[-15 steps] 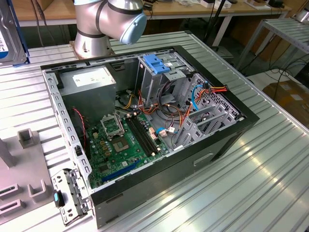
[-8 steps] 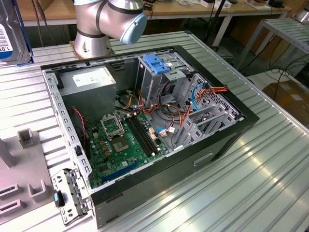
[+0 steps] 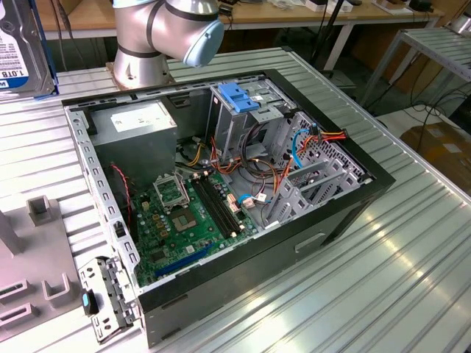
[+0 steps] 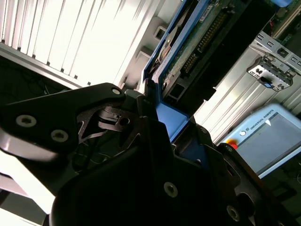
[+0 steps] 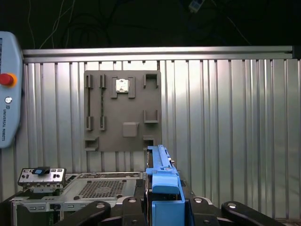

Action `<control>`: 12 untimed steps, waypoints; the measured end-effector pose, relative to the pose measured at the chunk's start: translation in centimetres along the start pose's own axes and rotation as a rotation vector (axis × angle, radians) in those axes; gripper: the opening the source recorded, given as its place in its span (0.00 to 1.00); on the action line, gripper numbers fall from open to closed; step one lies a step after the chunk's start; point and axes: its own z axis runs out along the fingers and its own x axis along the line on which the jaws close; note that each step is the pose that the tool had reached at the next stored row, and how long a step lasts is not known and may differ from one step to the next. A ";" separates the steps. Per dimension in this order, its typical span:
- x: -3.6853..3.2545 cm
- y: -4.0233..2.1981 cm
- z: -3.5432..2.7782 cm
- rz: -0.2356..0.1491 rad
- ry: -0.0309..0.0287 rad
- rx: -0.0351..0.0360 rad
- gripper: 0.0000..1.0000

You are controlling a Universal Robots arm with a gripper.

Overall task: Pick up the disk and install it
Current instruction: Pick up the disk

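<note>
While the disk (image 3: pixel 22 48) hangs at the exterior view's far left, raised above the table (image 3: pixel 383 279) with its label facing the camera, it is well apart from the computer case (image 3: pixel 346 213). Below it lies a grey fixture plate (image 3: pixel 29 257), and just beside the case's near corner sits a small metal bracket (image 3: pixel 103 298). Further right stands the arm (image 3: pixel 165 29), its base behind the case. The case lies open on its side with the green motherboard (image 3: pixel 199 220) showing. Toward the exterior view's right is the drive cage (image 3: pixel 235 121) with a blue latch (image 3: pixel 237 98) on top, and the disk is far from that cage.

In both wrist views the gripper (image 5: pixel 164 209) is pinched on the disk. In the first wrist view the black fingers (image 5: pixel 134 209) flank the blue rail on both sides, and the disk stands edge-on between them above the fixture plate. In the second wrist view the gripper (image 4: pixel 164 117) clamps the blue-railed end, and the disk's circuit-board face reaches out beyond the fingertips.
</note>
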 end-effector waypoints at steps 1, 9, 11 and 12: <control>0.00 -0.09 0.00 0.000 0.0000 0.0000 0.37; -0.02 -0.76 0.00 0.000 0.0000 0.0000 0.37; -0.03 -0.95 0.00 0.000 0.0000 -0.0001 0.37; -0.03 -1.04 0.00 0.000 0.0000 -0.0001 0.37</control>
